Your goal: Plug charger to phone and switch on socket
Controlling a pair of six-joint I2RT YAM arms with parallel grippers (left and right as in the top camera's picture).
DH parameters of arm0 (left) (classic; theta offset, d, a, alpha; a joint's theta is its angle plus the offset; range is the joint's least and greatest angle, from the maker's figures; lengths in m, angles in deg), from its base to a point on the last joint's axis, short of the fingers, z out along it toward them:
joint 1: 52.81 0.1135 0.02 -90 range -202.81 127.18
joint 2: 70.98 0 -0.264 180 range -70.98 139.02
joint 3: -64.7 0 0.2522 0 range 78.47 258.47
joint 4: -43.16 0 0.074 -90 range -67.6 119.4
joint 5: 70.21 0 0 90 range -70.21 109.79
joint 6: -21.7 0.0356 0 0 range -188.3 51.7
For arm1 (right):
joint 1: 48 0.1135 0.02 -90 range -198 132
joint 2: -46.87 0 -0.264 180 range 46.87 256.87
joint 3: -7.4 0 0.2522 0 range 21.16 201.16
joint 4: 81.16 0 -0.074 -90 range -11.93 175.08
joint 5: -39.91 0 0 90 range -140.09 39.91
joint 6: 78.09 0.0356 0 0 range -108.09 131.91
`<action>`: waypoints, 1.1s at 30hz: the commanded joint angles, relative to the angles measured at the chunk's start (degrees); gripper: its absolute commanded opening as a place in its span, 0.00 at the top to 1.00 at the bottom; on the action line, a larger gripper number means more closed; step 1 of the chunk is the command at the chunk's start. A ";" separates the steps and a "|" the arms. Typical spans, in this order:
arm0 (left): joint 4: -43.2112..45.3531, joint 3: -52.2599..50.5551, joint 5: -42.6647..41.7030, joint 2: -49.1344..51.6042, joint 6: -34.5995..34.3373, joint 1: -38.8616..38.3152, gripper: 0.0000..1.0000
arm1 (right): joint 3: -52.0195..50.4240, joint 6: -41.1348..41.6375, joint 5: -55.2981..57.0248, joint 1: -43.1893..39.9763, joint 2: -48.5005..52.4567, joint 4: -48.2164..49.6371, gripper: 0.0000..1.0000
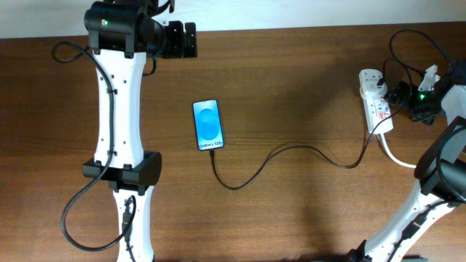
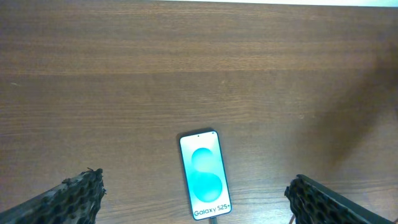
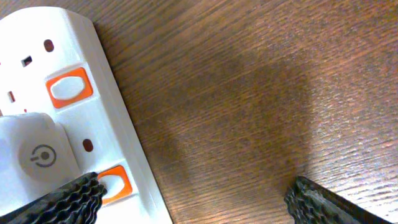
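Judging the switch step in hand: the charger looks seated in the phone, and the right pincer, spread wide and empty, hangs at the socket with one pad at an orange switch, so a downward press comes next. Socket lies far right on the bench, long axis near-to-far; phone lies mid-bench, screen up, same axis, text end toward the arm bases. Left pincer hovers spread and empty over the phone.

Overhead: fixed, straight down, far out, part of the tabletop in frame. Left wrist: looks down from mid height, phone low centre (same phone sits mid-frame overhead). Right wrist: very close, down onto the power strip; overhead has that power strip at far right.
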 commanded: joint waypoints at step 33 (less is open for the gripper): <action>-0.04 0.31 0.24 -1.29 0.59 0.15 0.01 | -2.89 2.95 6.99 5.60 1.27 -1.42 0.02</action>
